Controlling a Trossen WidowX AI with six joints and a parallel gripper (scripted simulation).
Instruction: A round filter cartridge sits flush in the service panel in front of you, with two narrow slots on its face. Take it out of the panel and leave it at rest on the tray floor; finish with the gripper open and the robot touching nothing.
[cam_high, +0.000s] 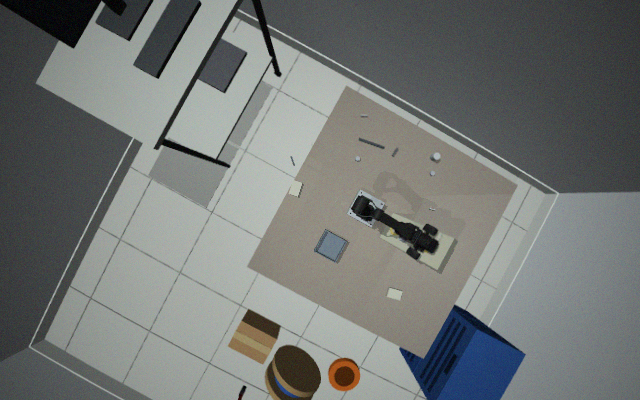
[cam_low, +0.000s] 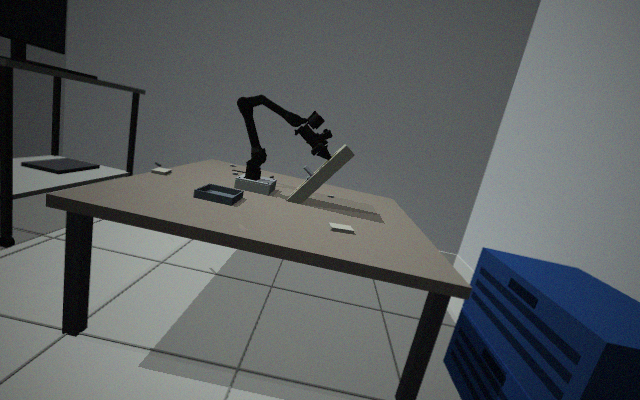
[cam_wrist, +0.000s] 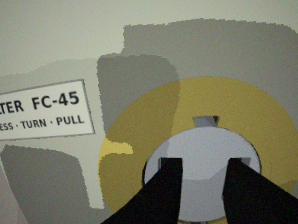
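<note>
The round filter cartridge (cam_wrist: 205, 142) sits in the yellow ring (cam_wrist: 117, 125) on the face of the tilted service panel (cam_high: 442, 257) (cam_low: 325, 175). A thin dark gap shows at its left edge, and a grey notch lies in the ring just above it. My gripper (cam_wrist: 201, 165) (cam_low: 330, 158) is at the panel face, one fingertip in each slot, and is shut on the part between the slots. The fingertips' depth is hidden. The blue-grey tray (cam_high: 331, 245) (cam_low: 214, 196) stands on the table, apart from the panel, with nothing visible in it.
A label (cam_wrist: 47, 111) is on the panel left of the ring. Pale flat blocks (cam_high: 296, 189) (cam_high: 394, 293) lie near the table's edges. A white cylinder (cam_high: 436, 156) and a dark bar (cam_high: 371, 143) lie beyond the robot base (cam_low: 255, 185).
</note>
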